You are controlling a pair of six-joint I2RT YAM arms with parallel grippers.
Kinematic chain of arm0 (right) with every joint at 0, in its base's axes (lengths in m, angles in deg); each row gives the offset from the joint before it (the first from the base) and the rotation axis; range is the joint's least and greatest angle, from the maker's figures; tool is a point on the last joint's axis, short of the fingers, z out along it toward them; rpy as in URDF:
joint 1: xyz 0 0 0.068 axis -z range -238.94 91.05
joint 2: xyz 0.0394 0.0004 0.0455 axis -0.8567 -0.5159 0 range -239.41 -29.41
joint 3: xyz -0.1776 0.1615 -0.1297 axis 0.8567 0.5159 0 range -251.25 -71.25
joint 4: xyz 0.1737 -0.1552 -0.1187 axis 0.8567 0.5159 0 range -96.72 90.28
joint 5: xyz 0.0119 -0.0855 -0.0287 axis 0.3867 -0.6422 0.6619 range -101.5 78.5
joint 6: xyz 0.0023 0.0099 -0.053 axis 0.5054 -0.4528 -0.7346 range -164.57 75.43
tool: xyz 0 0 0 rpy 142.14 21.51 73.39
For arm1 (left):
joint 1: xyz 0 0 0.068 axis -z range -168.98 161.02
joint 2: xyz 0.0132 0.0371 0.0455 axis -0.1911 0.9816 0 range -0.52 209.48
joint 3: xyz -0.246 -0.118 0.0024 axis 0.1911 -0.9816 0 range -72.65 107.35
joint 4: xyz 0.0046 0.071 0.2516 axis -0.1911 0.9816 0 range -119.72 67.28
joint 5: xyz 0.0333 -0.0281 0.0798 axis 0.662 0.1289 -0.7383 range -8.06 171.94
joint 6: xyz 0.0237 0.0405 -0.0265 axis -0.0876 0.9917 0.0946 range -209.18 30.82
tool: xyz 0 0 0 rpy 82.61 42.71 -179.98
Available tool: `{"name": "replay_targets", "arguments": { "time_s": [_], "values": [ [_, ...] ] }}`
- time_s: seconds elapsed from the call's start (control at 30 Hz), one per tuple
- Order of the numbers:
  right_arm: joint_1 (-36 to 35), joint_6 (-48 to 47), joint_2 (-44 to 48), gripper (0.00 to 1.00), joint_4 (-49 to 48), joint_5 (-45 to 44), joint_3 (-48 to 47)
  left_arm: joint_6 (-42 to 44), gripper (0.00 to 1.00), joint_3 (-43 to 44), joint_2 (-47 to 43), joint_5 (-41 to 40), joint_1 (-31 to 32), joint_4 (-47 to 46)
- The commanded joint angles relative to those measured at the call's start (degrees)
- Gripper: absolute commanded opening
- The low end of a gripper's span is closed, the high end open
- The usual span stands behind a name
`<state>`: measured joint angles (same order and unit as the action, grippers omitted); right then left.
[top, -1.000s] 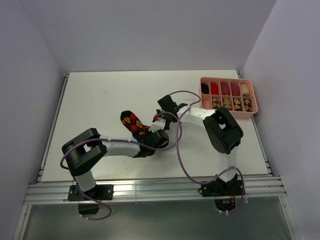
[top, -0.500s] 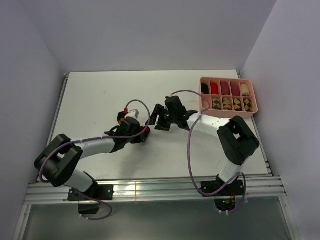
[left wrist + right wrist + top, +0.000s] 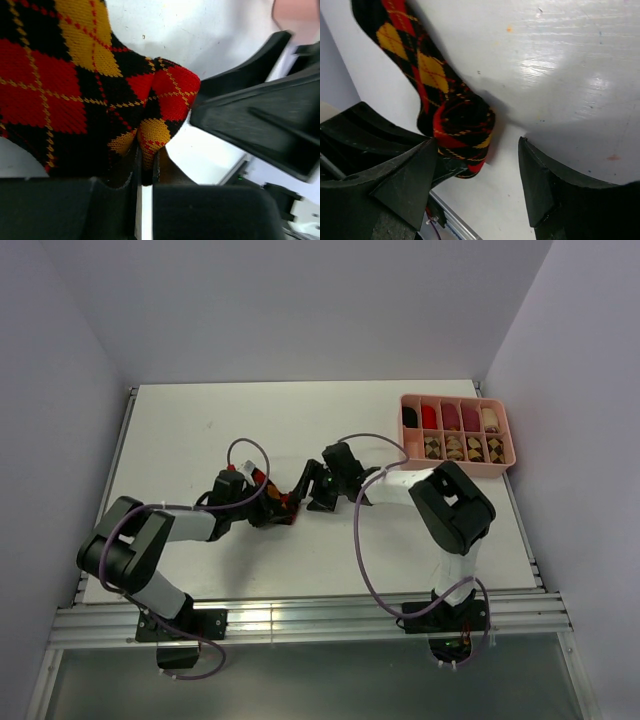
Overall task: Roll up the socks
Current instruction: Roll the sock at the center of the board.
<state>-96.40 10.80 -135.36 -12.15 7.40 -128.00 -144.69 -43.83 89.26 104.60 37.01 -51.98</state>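
**Item.** One argyle sock [image 3: 454, 121], black, red and orange, on the white bench [image 3: 200, 420] a little left of centre. It lies between the two arms and is mostly hidden from above by the left wrist.

**Lie.** In the right wrist view its long axis runs diagonally. The flat leg stretches away from the camera toward the upper left, and the near end is doubled over into a thick lump. That lump is the end facing the right arm.

**Left claw** [image 3: 145, 165]. Clamped on the sock. The fingers are pressed close together with a fold of the bunched end nipped between them. This arm is the nearer one, being already in contact.

**Right claw** [image 3: 477, 167]. Fingers spread wide and holding nothing. It lies low over the bench with the lump just ahead of the fingertips, roughly in line with the gap and apart from both fingers. Seen from above, it faces the left claw head-on, just beside it.

**Governing relation.** Judged from these views, the next move depends on the lump lying straight ahead of the open right claw, with the sock's length trailing off behind it.

**Other stock.** A pink tray [image 3: 405, 430] at the far right corner, well apart from the work. Its compartments hold rolled socks.

**Change since the earlier frames.** A second ago the sock lay in plain view from above with the left claw at its near end. The left arm has since swung out to the left, and its wrist now covers the sock. The right claw, shut then, has opened.
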Motion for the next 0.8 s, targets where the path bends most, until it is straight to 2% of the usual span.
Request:
{"name": "replay_targets", "arguments": {
  "time_s": [0.0, 0.17, 0.27, 0.37, 0.4, 0.43, 0.47, 0.53, 0.57, 0.67, 0.77],
  "values": [
    [-0.5, 0.6, -1.6, 0.72, -2.4, -0.6, -0.6, -3.6, 0.01, -1.2, 2.1, 5.9, -1.3, -4.0],
    [-0.5, 0.4, -4.2, 0.69, -3.4, -0.1, -1.6, -4.5, 0.01, -1.4, 4.3, 7.9, -2.0, -5.1],
    [-0.5, 0.2, -5.7, 0.59, -3.2, 0.3, -2.3, -5.2, 0.01, -1.8, 5.8, 8.6, -2.7, -6.0],
    [-0.5, -0.3, -6.2, 0.35, -2.8, 0.6, -2.4, -5.6, 0.01, -2.3, 6.5, 9.5, -3.5, -6.8],
    [-0.5, -0.8, -6.2, 0.2, -2.4, 0.4, -2.4, -5.5, 0.01, -2.1, 6.5, 9.7, -3.8, -6.7],
    [-0.5, -1.2, -5.9, 0.13, -0.9, 0.3, -2.6, -5.2, 0.01, -2.0, 6.6, 9.5, -4.0, -6.6],
    [-0.5, -2.2, -5.8, 0.0, 0.1, -0.3, -3.2, -4.1, 0.02, -1.9, 6.0, 9.3, -4.0, -6.0],
    [-0.4, -3.3, -5.1, 0.0, 3.5, -0.9, -4.1, -2.4, 0.1, -1.0, 4.9, 7.9, -3.9, -4.3],
    [-0.5, -4.0, -5.1, 0.0, 4.5, -1.5, -4.9, 0.0, 0.21, -0.7, 3.1, 6.8, -3.9, -3.0],
    [-0.5, -5.5, -4.4, 0.0, 9.5, -2.4, -7.1, 5.8, 0.39, 1.4, -1.7, 1.6, -3.2, 4.4],
    [-0.5, -6.7, -4.1, 0.0, 14.6, -3.9, -9.9, 11.4, 0.46, 3.6, -7.7, -8.2, -0.6, 12.3]
  ]
}}
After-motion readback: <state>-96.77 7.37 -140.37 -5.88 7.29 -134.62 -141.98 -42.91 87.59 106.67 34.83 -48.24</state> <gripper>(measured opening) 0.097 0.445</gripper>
